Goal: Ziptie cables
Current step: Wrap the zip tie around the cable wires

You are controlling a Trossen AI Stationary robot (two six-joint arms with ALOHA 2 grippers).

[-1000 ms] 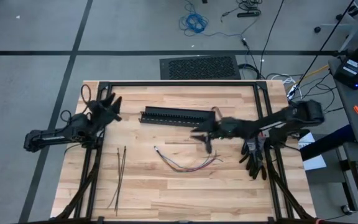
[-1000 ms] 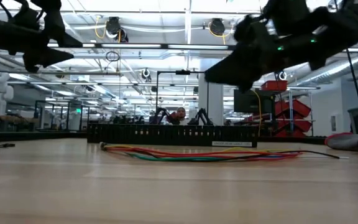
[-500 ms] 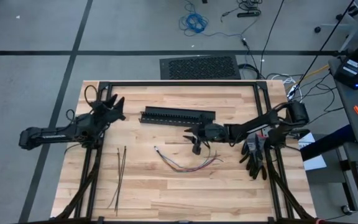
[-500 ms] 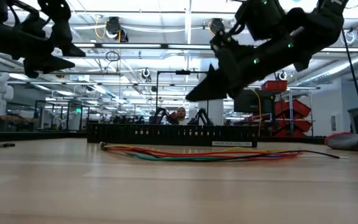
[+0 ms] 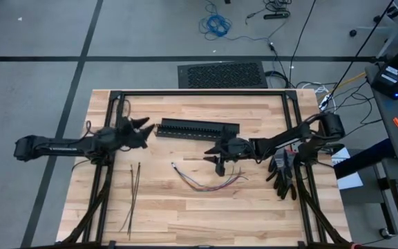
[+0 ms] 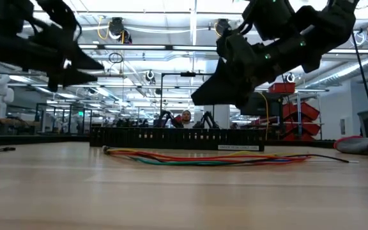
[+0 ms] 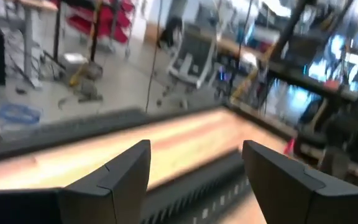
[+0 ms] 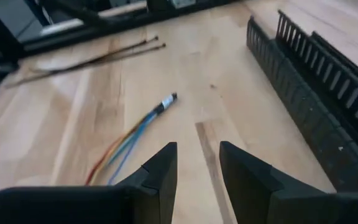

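Note:
The cables, a loose bundle of thin coloured wires, lie curved on the wooden table near its middle, also seen in the low view and the right wrist view. My right gripper hangs open just above and beyond them, slanting down, with nothing between its fingers. The zipties, thin dark strips, lie flat at the near left. My left gripper stands open and level in the air, pointing at the left end of the black slotted duct.
The duct lies across the table's far middle, behind the cables. Black frame rails run along the table's far, left and right sides. A dark heap lies at the right edge. Bare wood stretches across the near half.
My left gripper has gone toward the table's right edge, closer to the duct's left end, sinking a little and tipping to level. My right gripper has come down and toward the left over the cables, and is still moving. The cables and zipties have not moved.

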